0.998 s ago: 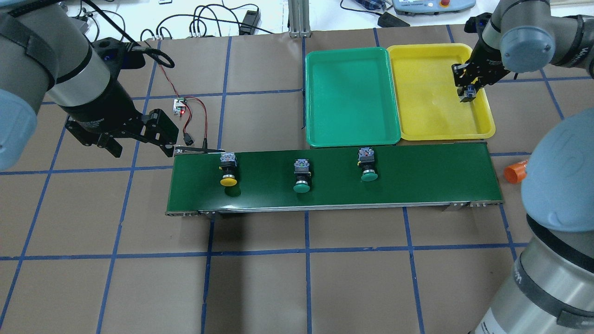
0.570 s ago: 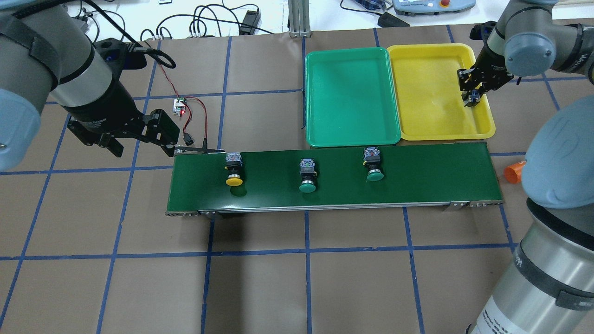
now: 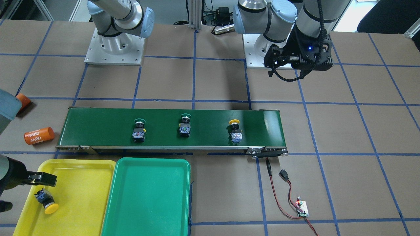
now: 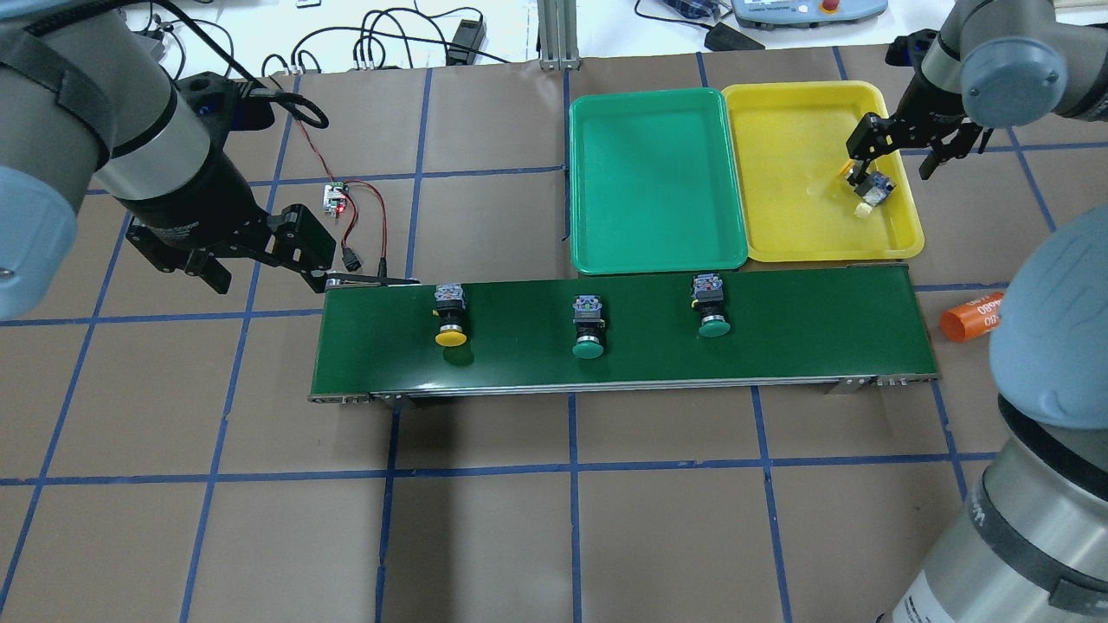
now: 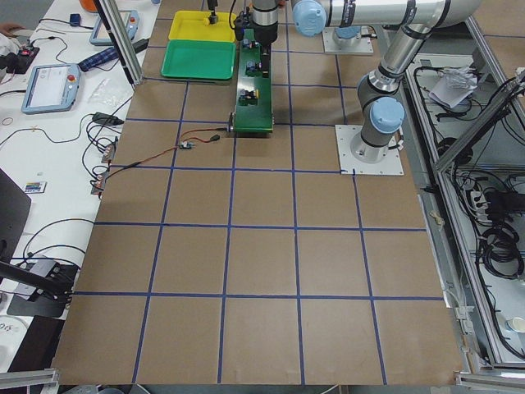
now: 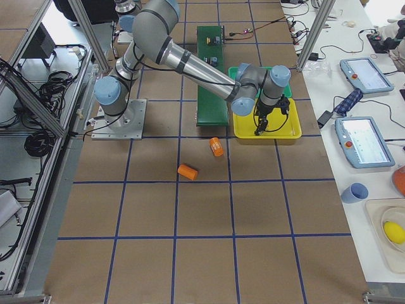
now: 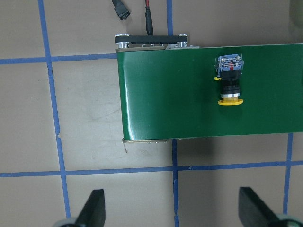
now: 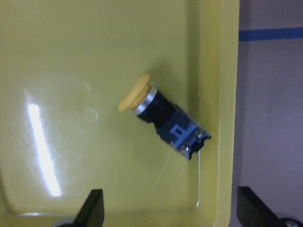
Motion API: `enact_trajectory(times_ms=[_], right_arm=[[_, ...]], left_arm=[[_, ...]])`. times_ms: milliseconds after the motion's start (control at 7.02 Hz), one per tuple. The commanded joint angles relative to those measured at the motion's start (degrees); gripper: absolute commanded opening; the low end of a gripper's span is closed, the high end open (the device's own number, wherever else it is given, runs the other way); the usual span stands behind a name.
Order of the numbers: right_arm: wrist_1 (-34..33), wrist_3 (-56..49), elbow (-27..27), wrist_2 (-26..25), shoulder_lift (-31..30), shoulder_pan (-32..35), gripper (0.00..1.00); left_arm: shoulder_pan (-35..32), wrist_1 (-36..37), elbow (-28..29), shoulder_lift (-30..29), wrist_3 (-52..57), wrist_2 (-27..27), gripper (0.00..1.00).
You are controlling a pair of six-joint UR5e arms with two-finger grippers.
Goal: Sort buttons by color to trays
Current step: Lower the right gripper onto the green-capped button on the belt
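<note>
So, the right hand (image 8: 173, 210) is spread wide above the yellow tray (image 4: 796, 156), with nothing in its grip and its fingers clear of everything. Right under it a yellow button (image 8: 163, 118) lies on its side on the tray floor. Its cap is aimed at the tray's middle and its blue-grey block sits just beside the tray's wall.

The green tray (image 4: 649, 173) sits snug against the yellow one, long sides together. Both are just past the far edge of the dark green belt (image 4: 822, 329).

Three more are spaced out in a row on the belt, all on their sides with caps pointing toward the robot. The other yellow button (image 4: 450, 318) is nearest the end by the left arm. Next comes a green button (image 4: 589, 329) around the middle, then a second green button (image 4: 711, 307) near the green tray's corner.

The left hand (image 7: 173, 210) is wide open too, holding nothing, and hangs over the brown table (image 4: 519, 519) just off that end of the belt. Its wrist view looks down on the belt's end and the yellow cap.

Off the belt's other end there's an orange cylinder (image 4: 974, 316) on the table. A little circuit board (image 4: 336, 199) with a red light and red wires sits near the left hand.
</note>
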Motion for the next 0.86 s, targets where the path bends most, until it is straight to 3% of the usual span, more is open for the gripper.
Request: enact_trajectory(times_ms=[0, 285, 428, 713], right_arm=[[2.17, 0.84, 9.73, 0.26, -9.75, 0.36, 1.0], [-2.01, 7.65, 21.42, 0.44, -17.76, 6.3, 0.97], [-5.52, 11.7, 24.7, 0.18, -18.66, 11.74, 0.97], [-6.17, 17.08, 25.61, 0.44, -18.32, 16.61, 0.95]], left_arm=[[-0.09, 0.01, -0.24, 0.19, 0.01, 0.0, 1.0], [-0.18, -0.08, -0.24, 0.28, 0.01, 0.0, 1.0], [-0.18, -0.08, -0.33, 0.11, 0.01, 0.0, 1.0], [-0.26, -0.25, -0.42, 0.54, 0.01, 0.0, 1.0]])
